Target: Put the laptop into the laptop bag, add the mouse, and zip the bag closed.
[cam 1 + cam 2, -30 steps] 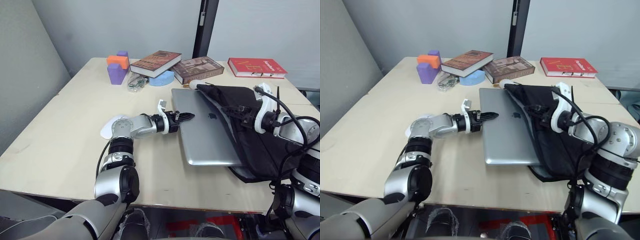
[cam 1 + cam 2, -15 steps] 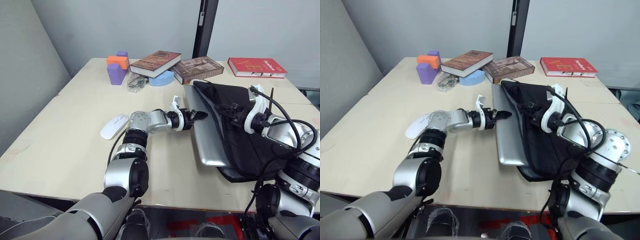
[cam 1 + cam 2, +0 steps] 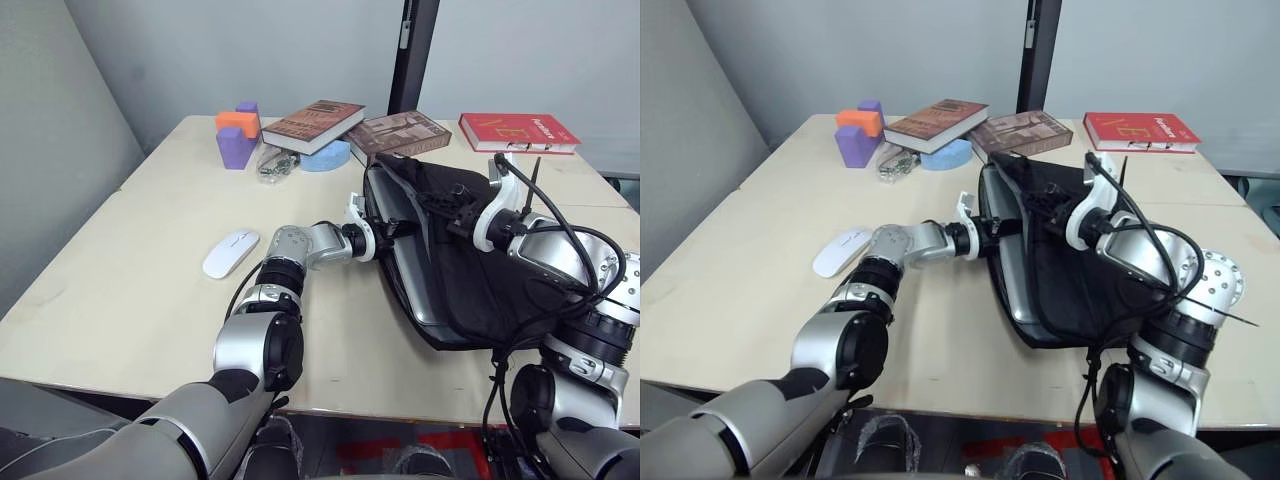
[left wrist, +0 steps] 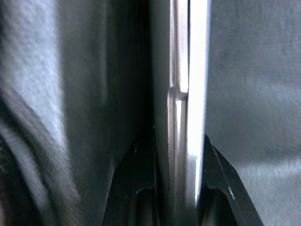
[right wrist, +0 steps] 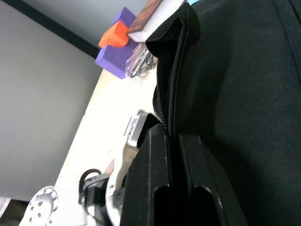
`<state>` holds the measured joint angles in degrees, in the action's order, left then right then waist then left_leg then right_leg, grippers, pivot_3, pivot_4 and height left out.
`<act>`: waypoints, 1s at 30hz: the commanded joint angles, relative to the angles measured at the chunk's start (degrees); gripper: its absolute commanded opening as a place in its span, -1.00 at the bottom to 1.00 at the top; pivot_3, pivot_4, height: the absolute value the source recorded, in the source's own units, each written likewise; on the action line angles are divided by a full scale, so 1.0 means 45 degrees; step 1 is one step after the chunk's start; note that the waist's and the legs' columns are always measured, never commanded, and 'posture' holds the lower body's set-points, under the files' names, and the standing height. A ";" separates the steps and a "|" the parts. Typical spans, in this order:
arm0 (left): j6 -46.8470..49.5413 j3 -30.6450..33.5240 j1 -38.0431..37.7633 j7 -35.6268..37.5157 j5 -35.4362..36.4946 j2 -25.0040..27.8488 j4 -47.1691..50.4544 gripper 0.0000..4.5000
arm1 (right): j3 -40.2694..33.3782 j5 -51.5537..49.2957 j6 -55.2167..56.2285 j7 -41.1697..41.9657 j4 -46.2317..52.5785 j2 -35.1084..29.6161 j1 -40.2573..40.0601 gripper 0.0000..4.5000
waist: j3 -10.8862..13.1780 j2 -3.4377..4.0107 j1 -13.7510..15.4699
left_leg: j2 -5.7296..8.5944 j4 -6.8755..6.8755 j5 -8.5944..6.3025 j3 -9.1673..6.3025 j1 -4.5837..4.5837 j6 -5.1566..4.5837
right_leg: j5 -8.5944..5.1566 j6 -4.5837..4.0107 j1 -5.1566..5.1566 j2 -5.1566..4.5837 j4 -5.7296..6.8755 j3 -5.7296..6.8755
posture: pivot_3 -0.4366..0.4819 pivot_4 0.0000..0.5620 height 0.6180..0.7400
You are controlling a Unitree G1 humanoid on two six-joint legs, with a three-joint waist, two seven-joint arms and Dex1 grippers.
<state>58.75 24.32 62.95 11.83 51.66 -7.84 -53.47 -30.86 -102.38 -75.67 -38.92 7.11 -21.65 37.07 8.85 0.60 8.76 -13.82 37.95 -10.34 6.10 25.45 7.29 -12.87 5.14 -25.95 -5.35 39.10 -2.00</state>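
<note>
The silver laptop (image 3: pixel 408 283) lies almost wholly inside the black laptop bag (image 3: pixel 480 290), with just a strip of its edge showing at the bag's open mouth. My left gripper (image 3: pixel 393 232) reaches into that mouth, and in the left wrist view its fingers (image 4: pixel 217 181) sit either side of the laptop's thin edge (image 4: pixel 185 94), shut on it. My right gripper (image 3: pixel 458 215) holds the bag's upper flap raised, shut on the zip edge (image 5: pixel 173 94). The white mouse (image 3: pixel 230 253) rests on the table to the left of my left arm.
At the table's back stand purple and orange blocks (image 3: pixel 236 133), a clear packet (image 3: pixel 272 163), two books (image 3: pixel 312 124) over a blue dish (image 3: pixel 325 157), and a red book (image 3: pixel 517 132) at the far right. Bare tabletop (image 3: pixel 150 290) surrounds the mouse.
The laptop has slid right, from mostly outside to almost fully inside the bag. My left gripper followed it to the bag's mouth. My right gripper lifted the flap higher.
</note>
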 commanded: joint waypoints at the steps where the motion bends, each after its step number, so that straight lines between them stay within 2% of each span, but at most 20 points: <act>1: -0.0188 0.0058 0.1239 0.1556 0.0396 -0.1107 0.0054 -0.86 | 0.1197 -0.2038 0.1834 -0.0669 0.0401 -0.0858 -0.0339 -0.99 | 0.0000 0.0000 -0.0006 | 0.0006 0.0000 0.0000 0.0000 0.0003 -0.0001 | 0.0005 0.0011 0.0000 -0.0007 -0.0005 0.0000 | -0.05 -0.47 0.45; 8: -0.1765 -0.0174 0.1915 0.2456 -0.0765 -0.1375 -0.1543 -0.86 | 0.2353 -0.2360 0.3396 -0.0286 0.0914 -0.1555 -0.0797 -0.99 | 0.0000 0.0000 -0.0057 | 0.0015 0.0003 0.0014 -0.0001 0.0013 -0.0020 | 0.0033 0.0070 0.0000 -0.0017 -0.0012 -0.0002 | -0.05 -0.47 0.45; 13: -0.1530 -0.0349 0.2232 0.3037 -0.0937 -0.1665 -0.1765 -0.86 | 0.2693 -0.2360 0.3808 -0.0055 0.0982 -0.1916 -0.0924 -0.99 | 0.0000 0.0000 -0.0040 | 0.0017 0.0004 0.0020 -0.0001 0.0018 -0.0024 | 0.0038 0.0077 -0.0001 -0.0018 -0.0013 -0.0003 | -0.05 -0.47 0.45; 19: -0.1148 -0.0657 0.2054 0.3720 -0.1352 -0.1478 -0.1586 -0.86 | 0.2896 -0.2360 0.4065 0.0196 0.0990 -0.2269 -0.1085 -0.99 | 0.0000 0.0000 -0.0026 | 0.0024 0.0003 0.0023 -0.0004 0.0028 -0.0031 | 0.0038 0.0077 -0.0001 -0.0024 -0.0020 -0.0001 | -0.05 -0.47 0.45; 21: -0.1182 -0.0742 0.1997 0.3730 -0.1522 -0.1393 -0.1514 -0.42 | 0.2963 -0.2360 0.4103 0.0262 0.0958 -0.2398 -0.1145 -1.00 | 0.0000 -0.0001 -0.0023 | 0.0026 0.0003 0.0023 -0.0004 0.0029 -0.0033 | 0.0037 0.0076 -0.0002 -0.0028 -0.0020 -0.0001 | -0.05 -0.47 0.45; 29: -0.1064 -0.1034 0.1785 0.3610 -0.2083 -0.0426 -0.0896 0.82 | 0.3029 -0.2360 0.4076 0.0962 0.0101 -0.3500 -0.1388 -1.00 | 0.0000 -0.0001 -0.0011 | 0.0044 0.0010 0.0033 -0.0005 0.0027 -0.0049 | 0.0038 0.0076 0.0002 -0.0045 -0.0013 -0.0005 | -0.05 -0.47 0.45; 30: -0.0901 -0.1010 0.1731 0.3586 -0.2089 -0.0258 -0.0790 0.82 | 0.3054 -0.2360 0.4092 0.1076 -0.0008 -0.3621 -0.1414 -1.00 | 0.0000 -0.0001 -0.0010 | 0.0048 0.0011 0.0034 -0.0007 0.0027 -0.0051 | 0.0039 0.0078 0.0006 -0.0048 -0.0015 -0.0005 | -0.05 -0.47 0.45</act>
<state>54.10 19.38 68.32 26.37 41.46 -8.29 -61.58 -16.91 -112.18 -58.54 -34.81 7.45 -36.72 30.96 8.85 0.59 8.71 -13.56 38.01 -10.18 6.06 25.58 7.05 -12.68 5.50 -25.92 -5.60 39.02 -2.02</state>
